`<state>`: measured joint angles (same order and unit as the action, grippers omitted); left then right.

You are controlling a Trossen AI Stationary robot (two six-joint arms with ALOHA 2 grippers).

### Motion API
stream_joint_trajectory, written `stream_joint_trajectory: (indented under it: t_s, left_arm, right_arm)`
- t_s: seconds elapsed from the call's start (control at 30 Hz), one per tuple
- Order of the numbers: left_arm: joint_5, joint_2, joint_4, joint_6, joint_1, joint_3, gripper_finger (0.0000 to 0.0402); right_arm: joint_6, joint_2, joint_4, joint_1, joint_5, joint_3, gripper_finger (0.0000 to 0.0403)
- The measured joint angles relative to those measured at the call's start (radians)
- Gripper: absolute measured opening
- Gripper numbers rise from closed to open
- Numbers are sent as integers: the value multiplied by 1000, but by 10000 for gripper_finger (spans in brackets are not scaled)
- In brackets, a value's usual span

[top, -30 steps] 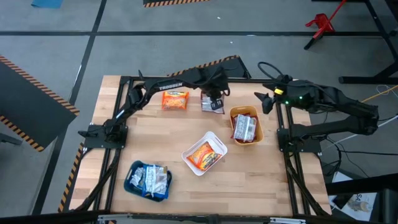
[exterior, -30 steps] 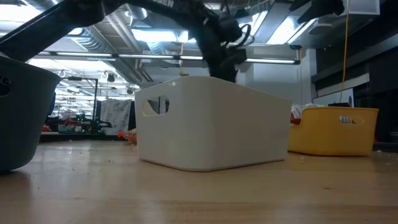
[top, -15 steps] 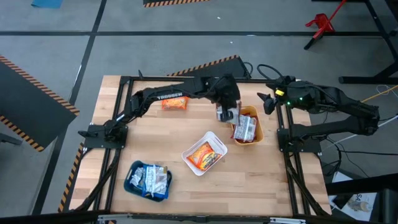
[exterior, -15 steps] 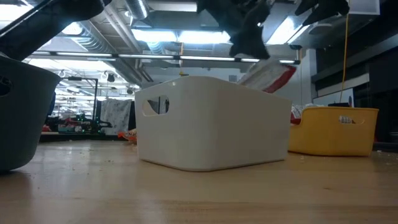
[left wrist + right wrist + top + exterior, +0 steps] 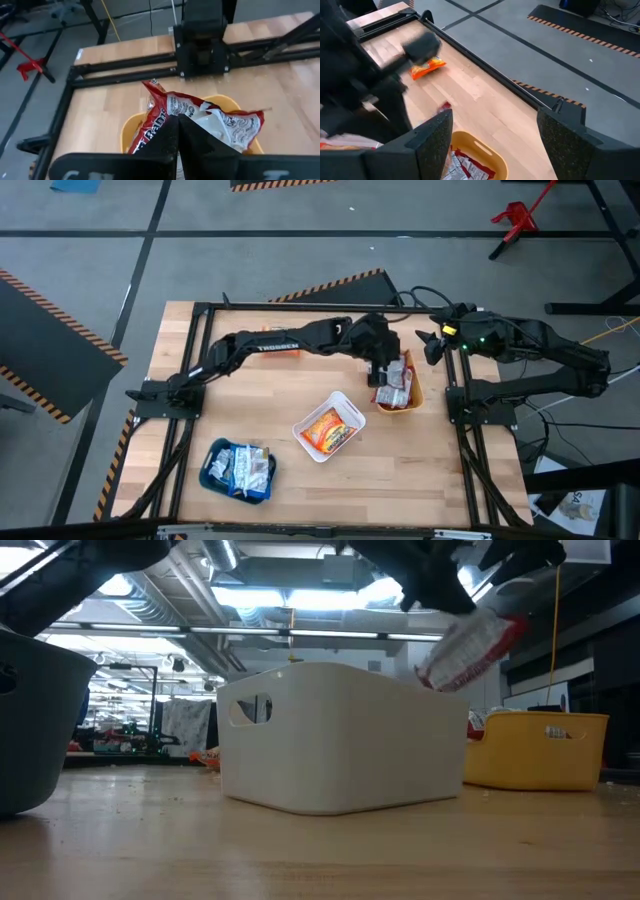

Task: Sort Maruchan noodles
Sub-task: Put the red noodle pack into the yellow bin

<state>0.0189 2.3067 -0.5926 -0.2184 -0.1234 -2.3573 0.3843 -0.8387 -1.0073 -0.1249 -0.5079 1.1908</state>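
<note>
The left gripper (image 5: 385,370) reaches across the wooden table (image 5: 440,470) and hangs over the orange plastic bin (image 5: 411,394), its two dark fingers (image 5: 172,140) pinched on a glossy red-and-silver ramen packet (image 5: 200,120). The packet hangs tilted just above the bin's open top, not yet resting inside; in the low view it shows raised in the air (image 5: 470,648) above the bin's rim (image 5: 545,745). More red-and-silver packets (image 5: 400,392) lie inside this bin.

Just beside the orange bin, toward the middle of the table, stands the white plastic bin (image 5: 306,432) with orange printed packets (image 5: 328,430) in it. Well apart from the orange bin, near the table's front left corner, the teal plastic bin (image 5: 210,470) holds blue packets (image 5: 243,465). One orange packet (image 5: 426,67) lies loose on the table far from the orange bin, behind the left arm, mostly hidden under it from above.

The right gripper (image 5: 495,135) waits raised beside the orange bin, near the table's back right corner, its fingers spread wide apart and holding nothing.
</note>
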Motion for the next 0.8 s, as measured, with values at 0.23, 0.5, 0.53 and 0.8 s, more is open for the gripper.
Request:
stream_joint_trajectory:
  t_s: [0.23, 0.5, 0.53, 0.8]
  left_arm:
    - [1, 88, 69, -2, 0, 1, 0]
    - [25, 125, 38, -93, 4, 2, 0]
    - [25, 125, 40, -107, 7, 2, 0]
    - [26, 130, 136, -177, 35, 1, 22]
  right_arm:
    - [0, 0, -23, 0, 2, 0, 277]
    - [2, 0, -63, 0, 13, -1, 277]
    - [2, 0, -66, 0, 15, 0, 277]
    - [0, 0, -70, 0, 22, 0, 277]
